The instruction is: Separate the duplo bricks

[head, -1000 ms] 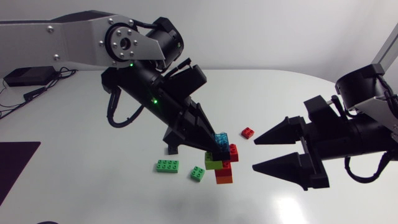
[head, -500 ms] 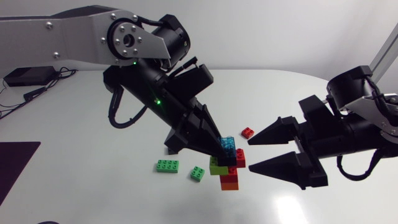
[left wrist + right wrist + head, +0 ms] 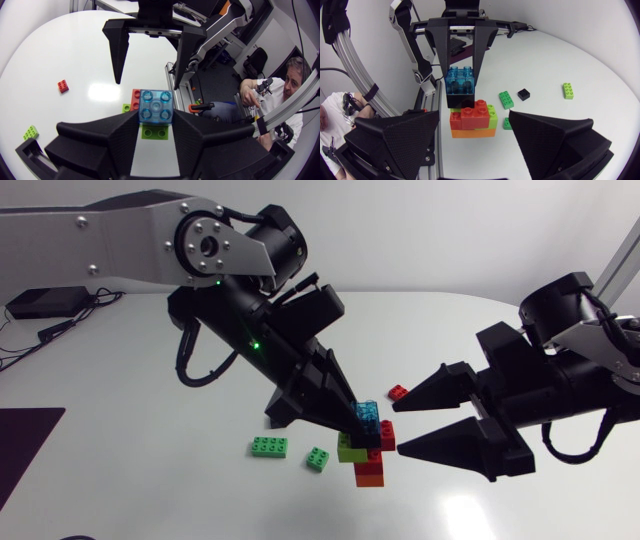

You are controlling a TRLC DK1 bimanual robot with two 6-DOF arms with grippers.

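A stack of duplo bricks [image 3: 368,448] hangs from my left gripper [image 3: 365,428], which is shut on its top brick, a clear blue one [image 3: 367,412]. Below the blue brick [image 3: 459,82] come a black brick [image 3: 457,100], a red one [image 3: 472,114], a lime one [image 3: 493,115] and an orange one [image 3: 470,132]. In the left wrist view the blue brick [image 3: 155,106] sits between the fingers of the left gripper [image 3: 155,119]. My right gripper [image 3: 400,427] is open, its tips just right of the stack. In its own view the right gripper [image 3: 474,116] faces the stack's lower bricks.
Loose on the table lie a green long brick [image 3: 269,446], a green small brick [image 3: 318,459] and a small red brick [image 3: 398,392]. A small black brick [image 3: 523,93] lies beyond the stack. The table's curved edge runs behind both arms.
My right gripper has moved left, closer to the stack, still open. The left gripper with the stack shifted slightly right and then held still.
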